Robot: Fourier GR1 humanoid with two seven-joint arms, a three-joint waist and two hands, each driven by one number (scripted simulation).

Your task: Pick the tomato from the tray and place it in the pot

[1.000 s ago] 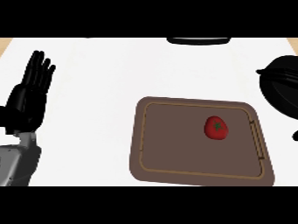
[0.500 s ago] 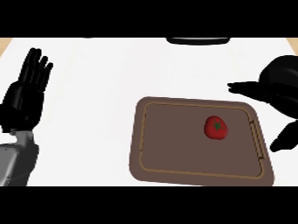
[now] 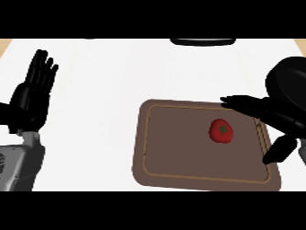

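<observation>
White table [image 3: 155,76], brown tray [image 3: 181,152] near its front edge: the tomato [image 3: 221,130] lies on the tray's right half, untouched. Right hand [image 3: 274,117] hovers beside it, fingers spread, holding nothing — black pot [image 3: 301,87] just behind. Left hand [image 3: 32,96] rests open at the left edge. Risk: closing fingers could nudge the round tomato into a roll.

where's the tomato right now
In the head view, the small red tomato lies on the right half of the brown rectangular tray, just left of the black right hand.
</observation>
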